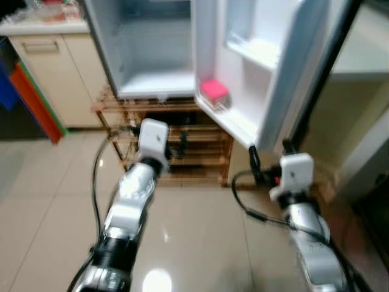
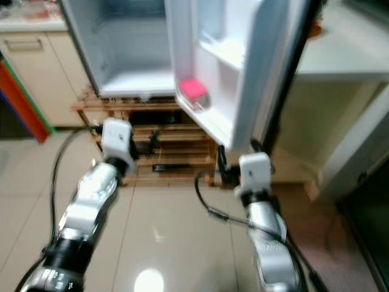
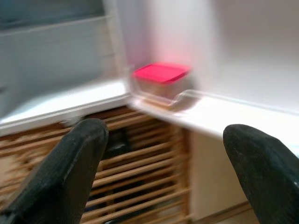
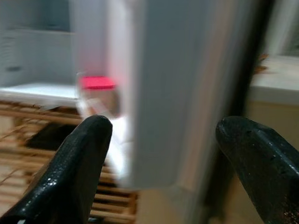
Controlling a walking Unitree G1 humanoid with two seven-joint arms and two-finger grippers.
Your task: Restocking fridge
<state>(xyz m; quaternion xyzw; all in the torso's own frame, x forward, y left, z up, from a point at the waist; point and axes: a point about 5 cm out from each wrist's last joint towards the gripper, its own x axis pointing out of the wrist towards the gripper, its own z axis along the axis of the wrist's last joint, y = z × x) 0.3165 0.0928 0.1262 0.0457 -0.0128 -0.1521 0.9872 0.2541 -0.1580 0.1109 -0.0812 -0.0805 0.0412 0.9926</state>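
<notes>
A small white fridge point(image 1: 152, 55) stands open, and its inside looks bare. Its door point(image 1: 261, 67) is swung out toward me. A clear container with a pink lid point(image 1: 214, 91) sits in the lowest door shelf. In the left wrist view, the left gripper point(image 3: 163, 135) is open and holds nothing. It points at the pink-lidded container point(image 3: 161, 77) from a short way off. The right gripper point(image 4: 164, 128) is also open and holds nothing. It faces the door's outer edge, with the container point(image 4: 97, 84) beyond. Both silver arms point(image 1: 130, 194) reach forward low over the floor.
The fridge rests on a slatted wooden rack point(image 1: 182, 146) with dark items inside. A beige cabinet point(image 1: 55, 73) and red and blue boards point(image 1: 33, 97) stand to the left. A pale counter point(image 1: 364, 55) is to the right. Glossy tiled floor point(image 1: 194, 243) lies below the arms.
</notes>
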